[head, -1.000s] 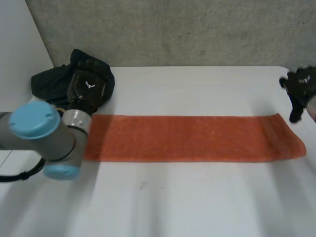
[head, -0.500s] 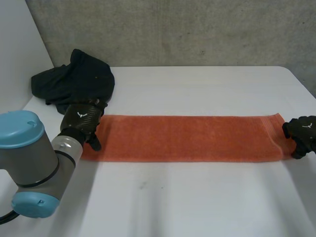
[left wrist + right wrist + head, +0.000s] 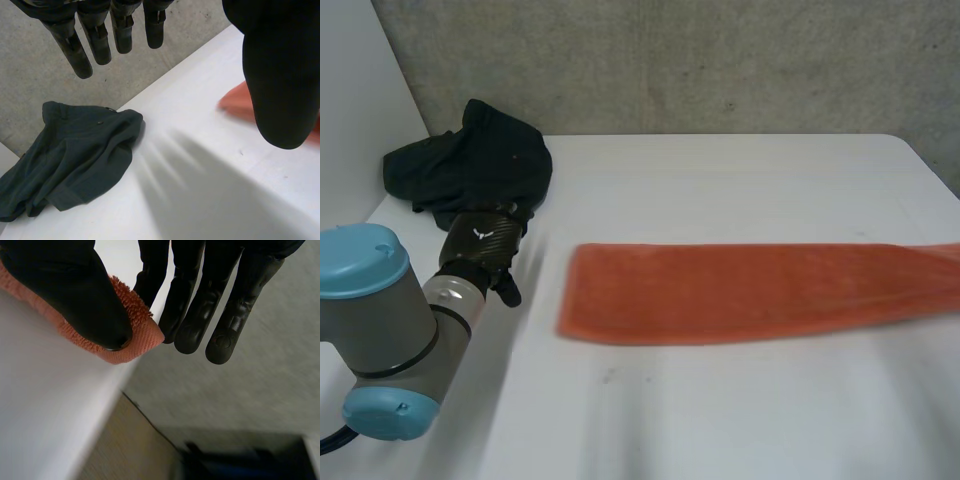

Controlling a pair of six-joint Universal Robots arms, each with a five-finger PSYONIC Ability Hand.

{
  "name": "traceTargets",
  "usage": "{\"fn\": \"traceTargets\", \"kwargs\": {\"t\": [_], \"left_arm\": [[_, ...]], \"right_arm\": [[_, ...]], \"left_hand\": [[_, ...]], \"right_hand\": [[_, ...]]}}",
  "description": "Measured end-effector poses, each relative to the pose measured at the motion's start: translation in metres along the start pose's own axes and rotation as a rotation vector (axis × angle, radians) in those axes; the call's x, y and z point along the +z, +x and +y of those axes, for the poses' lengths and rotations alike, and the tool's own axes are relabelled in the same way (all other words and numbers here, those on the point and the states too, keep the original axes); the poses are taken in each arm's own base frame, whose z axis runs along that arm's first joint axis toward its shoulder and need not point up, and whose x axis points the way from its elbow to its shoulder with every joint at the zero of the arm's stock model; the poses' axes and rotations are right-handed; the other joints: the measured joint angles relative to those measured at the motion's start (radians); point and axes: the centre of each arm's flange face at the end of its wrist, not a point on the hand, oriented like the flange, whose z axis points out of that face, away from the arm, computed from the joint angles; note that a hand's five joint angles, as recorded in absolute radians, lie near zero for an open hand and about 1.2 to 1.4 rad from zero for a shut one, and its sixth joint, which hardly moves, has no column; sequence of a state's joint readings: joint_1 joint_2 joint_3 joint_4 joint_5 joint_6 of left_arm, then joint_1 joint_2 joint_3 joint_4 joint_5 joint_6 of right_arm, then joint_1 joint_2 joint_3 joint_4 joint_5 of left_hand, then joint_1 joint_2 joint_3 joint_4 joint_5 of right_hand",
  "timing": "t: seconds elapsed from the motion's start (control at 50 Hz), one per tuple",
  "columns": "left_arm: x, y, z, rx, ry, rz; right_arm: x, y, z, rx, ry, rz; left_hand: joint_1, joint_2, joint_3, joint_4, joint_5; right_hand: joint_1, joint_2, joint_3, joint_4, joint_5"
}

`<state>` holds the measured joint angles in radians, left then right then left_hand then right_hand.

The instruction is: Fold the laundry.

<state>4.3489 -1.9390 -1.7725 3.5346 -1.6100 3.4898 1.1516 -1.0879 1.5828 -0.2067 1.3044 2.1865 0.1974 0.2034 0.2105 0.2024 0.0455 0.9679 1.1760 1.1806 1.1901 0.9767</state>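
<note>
Orange terry-cloth towel (image 3: 740, 292), a long narrow strip, lies stretched across the white counter (image 3: 720, 420), reaching its right side. The black right hand (image 3: 65, 290) pinches a corner of the towel between thumb and fingers. The black left hand (image 3: 480, 250) is empty with straight fingers, apart from the towel's left end and near a crumpled dark garment (image 3: 470, 165).

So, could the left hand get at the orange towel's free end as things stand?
Probably yes: the left hand is open beside that end of the orange towel, bare table between them; the dark garment lies off that path.
</note>
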Motion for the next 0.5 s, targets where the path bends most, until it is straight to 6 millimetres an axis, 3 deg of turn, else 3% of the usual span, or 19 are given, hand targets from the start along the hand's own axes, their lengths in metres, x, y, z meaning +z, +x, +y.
{"fn": "traceTargets", "kwargs": {"t": [0.12, 0.18, 0.2, 0.22, 0.24, 0.28, 0.3, 0.32, 0.36, 0.38, 0.42, 0.46, 0.48, 0.5], "left_arm": [[0.0, 0.0, 0.0, 0.0, 0.0, -0.001], [0.0, 0.0, -0.001, 0.0, 0.002, -0.002], [-0.001, -0.001, -0.001, 0.0, 0.003, -0.003], [-0.001, -0.001, -0.001, 0.0, 0.003, -0.003], [-0.001, -0.001, -0.002, 0.0, 0.006, -0.005], [-0.001, -0.002, -0.003, 0.0, 0.008, -0.007], [-0.001, -0.002, -0.004, -0.001, 0.01, -0.01], [-0.001, -0.003, -0.004, -0.001, 0.011, -0.013], [-0.001, -0.005, -0.006, -0.002, 0.014, -0.022], [-0.001, -0.006, -0.006, -0.002, 0.014, -0.024], [-0.001, -0.008, -0.007, -0.003, 0.017, -0.032], [-0.001, -0.008, -0.007, -0.003, 0.017, -0.032], [-0.001, -0.009, -0.008, -0.003, 0.018, -0.037], [-0.001, -0.01, -0.008, -0.004, 0.019, -0.039]], "right_arm": [[0.004, 0.018, -0.001, -0.086, -0.025, 0.077], [0.0, 0.012, -0.024, -0.092, 0.05, 0.065], [-0.008, 0.002, -0.05, -0.089, 0.139, 0.042], [-0.008, 0.002, -0.05, -0.089, 0.139, 0.042], [-0.018, -0.009, -0.078, -0.084, 0.236, 0.013], [-0.029, -0.021, -0.103, -0.08, 0.321, -0.018], [-0.046, -0.039, -0.133, -0.078, 0.43, -0.067], [-0.051, -0.044, -0.141, -0.078, 0.458, -0.081], [-0.08, -0.074, -0.178, -0.082, 0.599, -0.166], [-0.088, -0.082, -0.186, -0.084, 0.631, -0.189], [-0.122, -0.119, -0.214, -0.102, 0.756, -0.298], [-0.122, -0.119, -0.214, -0.102, 0.756, -0.298], [-0.158, -0.16, -0.232, -0.131, 0.869, -0.425], [-0.174, -0.177, -0.237, -0.146, 0.912, -0.479]], "left_hand": [[0.0, 0.0, 0.0, 0.0, 0.0], [0.0, 0.0, 0.0, 0.0, 0.0], [0.0, 0.0, 0.0, 0.0, 0.0], [0.0, 0.0, 0.0, 0.0, 0.0], [0.0, 0.0, 0.0, 0.0, 0.0], [0.0, 0.0, 0.0, 0.0, 0.0], [0.0, 0.0, 0.0, 0.0, 0.0], [0.0, 0.0, 0.0, 0.0, 0.0], [0.0, 0.0, 0.0, 0.0, 0.0], [0.0, 0.0, 0.0, 0.0, 0.0], [0.0, 0.0, 0.0, 0.0, 0.0], [0.0, 0.0, 0.0, 0.0, 0.0], [0.0, 0.0, 0.0, 0.0, 0.0], [0.0, 0.0, 0.0, 0.0, 0.0]], "right_hand": [[0.008, 0.0, 0.0, 0.0, 0.0], [0.008, 0.0, 0.0, 0.0, 0.0], [0.008, 0.0, 0.0, 0.0, 0.0], [0.008, 0.0, 0.0, 0.0, 0.0], [0.008, 0.0, 0.0, 0.0, 0.0], [0.008, 0.0, 0.0, 0.0, 0.0], [0.008, 0.0, 0.0, 0.0, 0.0], [0.008, 0.0, 0.0, 0.0, 0.0], [0.008, 0.0, 0.0, 0.0, 0.0], [0.008, 0.0, 0.0, 0.0, 0.0], [0.008, 0.0, 0.0, 0.0, 0.0], [0.008, 0.0, 0.0, 0.0, 0.0], [0.008, 0.0, 0.0, 0.0, 0.0], [0.008, 0.0, 0.0, 0.0, 0.0]]}}
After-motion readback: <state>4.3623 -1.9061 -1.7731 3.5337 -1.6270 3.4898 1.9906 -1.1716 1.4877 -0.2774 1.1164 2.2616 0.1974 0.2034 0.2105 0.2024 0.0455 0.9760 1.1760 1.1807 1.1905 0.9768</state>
